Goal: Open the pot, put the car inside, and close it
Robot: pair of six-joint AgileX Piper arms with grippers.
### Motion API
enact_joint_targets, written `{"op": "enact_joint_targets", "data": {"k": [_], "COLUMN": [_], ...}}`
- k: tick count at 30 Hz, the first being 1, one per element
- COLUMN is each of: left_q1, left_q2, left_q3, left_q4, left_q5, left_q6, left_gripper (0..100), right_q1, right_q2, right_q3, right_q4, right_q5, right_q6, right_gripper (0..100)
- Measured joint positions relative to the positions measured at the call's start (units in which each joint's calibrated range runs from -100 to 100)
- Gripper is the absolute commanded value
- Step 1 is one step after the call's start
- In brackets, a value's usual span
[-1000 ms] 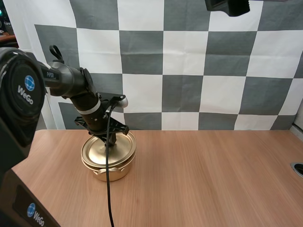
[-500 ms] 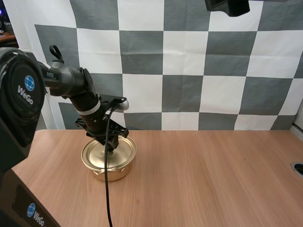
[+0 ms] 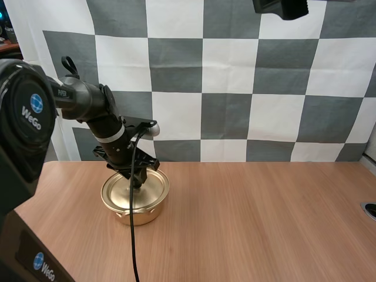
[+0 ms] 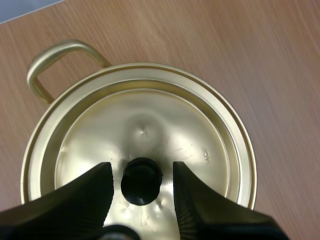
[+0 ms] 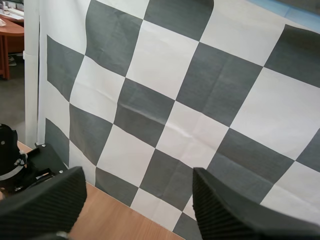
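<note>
Round golden metal lid [image 4: 175,120], raised a second ago, now flush on the golden pot [image 3: 147,210], ten o'clock on the wooden table [image 3: 264,223]. Left gripper [image 4: 141,171] spread around the black knob [image 4: 141,182]; right gripper [image 5: 137,192] spread too.

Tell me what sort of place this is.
Probably a robot test bench: a wooden table bearing a gold pot, lid on, with my left pincer open around the lid's knob.

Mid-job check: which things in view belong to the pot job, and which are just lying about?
Job:
- pot, lid on
- knob
- left tool, open around the knob

Not job:
- right tool, open, holding nothing
- round fitting at the table edge
</note>
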Motion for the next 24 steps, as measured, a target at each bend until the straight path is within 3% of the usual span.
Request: {"op": "enact_joint_targets", "data": {"k": [3,5,7,15,24], "left_q1": [0.0,0.0,0.0,0.0,0.0], "left_q2": [0.0,0.0,0.0,-0.1,-0.1], "left_q3": [0.0,0.0,0.0,-0.1,-0.4], "left_q4": [0.4,0.5,1.2,2.9,2.8], "left_q5": [-2.0,-1.8,-1.3,4.3,5.1], "left_q6": [-1.1,-1.2,-0.2,8.2,9.3], "left_gripper": [68,81,100,100,100], "right_q1": [0.0,0.0,0.0,0.0,0.0], "right_q2": [0.0,0.0,0.0,0.0,0.0], "right_q3": [0.0,0.0,0.0,0.0,0.0], "right_q4": [0.1,0.1,0.1,0.1,0.2], "right_q5": [0.0,0.0,0.0,0.0,0.0], "right_q6": [0.0,0.0,0.0,0.0,0.0], "right_gripper": [100,100,100,100,100]}}
